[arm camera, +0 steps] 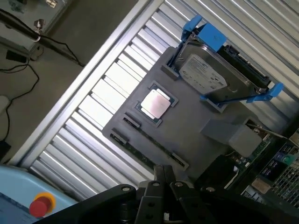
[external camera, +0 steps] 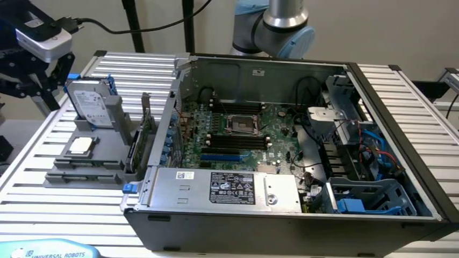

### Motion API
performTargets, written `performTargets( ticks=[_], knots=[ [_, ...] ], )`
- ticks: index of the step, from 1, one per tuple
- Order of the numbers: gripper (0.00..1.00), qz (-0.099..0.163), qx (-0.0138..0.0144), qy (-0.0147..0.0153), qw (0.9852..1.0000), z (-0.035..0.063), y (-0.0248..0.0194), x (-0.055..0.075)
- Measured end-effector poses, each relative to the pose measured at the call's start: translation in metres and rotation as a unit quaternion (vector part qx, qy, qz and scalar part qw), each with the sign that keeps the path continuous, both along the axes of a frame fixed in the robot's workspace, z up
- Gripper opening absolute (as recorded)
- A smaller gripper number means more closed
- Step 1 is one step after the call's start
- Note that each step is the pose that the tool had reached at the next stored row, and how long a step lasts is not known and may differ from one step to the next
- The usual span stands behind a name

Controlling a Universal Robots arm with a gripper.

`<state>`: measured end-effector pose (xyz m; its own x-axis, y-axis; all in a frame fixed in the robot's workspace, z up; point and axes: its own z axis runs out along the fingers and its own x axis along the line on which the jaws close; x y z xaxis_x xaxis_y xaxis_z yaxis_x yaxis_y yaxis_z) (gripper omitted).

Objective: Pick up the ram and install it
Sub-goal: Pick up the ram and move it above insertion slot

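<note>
Gripper pinched shut, empty, hovering over the ram lying in the gray tray, exterior view's left (thin target!). Descending closed, it'd jab the stick, not straddle it.

This is a robotics lab or test workshop: a robot arm stands behind a ribbed aluminium bench, and on it lies an open computer case with board and wiring bare. Beside the case a grey holder keeps a hard drive and a processor chip in fitted seats. A blue control tablet with a red stop button lies on the bench, and cables trail over the floor.
</note>
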<state>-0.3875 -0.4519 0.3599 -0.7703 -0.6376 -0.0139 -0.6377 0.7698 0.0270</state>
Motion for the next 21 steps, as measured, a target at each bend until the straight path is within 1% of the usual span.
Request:
performTargets(
  ticks=[3, 5, 8, 11, 14, 16, 19, 21],
  knots=[
    [0.11, 0.027, 0.0000, 0.0000, 0.9996, -0.0002, 0.0000, 0.0000],
    [0.11, 0.046, 0.0000, 0.0000, 0.9990, -0.0004, 0.0000, 0.0000],
    [0.11, 0.073, 0.0000, 0.0000, 0.9974, -0.0005, 0.0000, 0.0000],
    [0.11, 0.100, 0.0000, 0.0000, 0.9950, -0.0007, 0.0000, 0.0000],
    [0.11, 0.127, 0.0000, 0.0000, 0.9919, -0.0009, 0.0000, 0.0000],
    [0.11, 0.145, 0.0000, 0.0000, 0.9894, -0.0011, 0.0000, 0.0000],
    [0.11, 0.172, 0.0000, 0.0000, 0.9851, -0.0013, 0.0000, 0.0000],
    [0.11, 0.190, 0.0000, 0.0000, 0.9818, -0.0014, 0.0000, 0.0000]
  ],
)
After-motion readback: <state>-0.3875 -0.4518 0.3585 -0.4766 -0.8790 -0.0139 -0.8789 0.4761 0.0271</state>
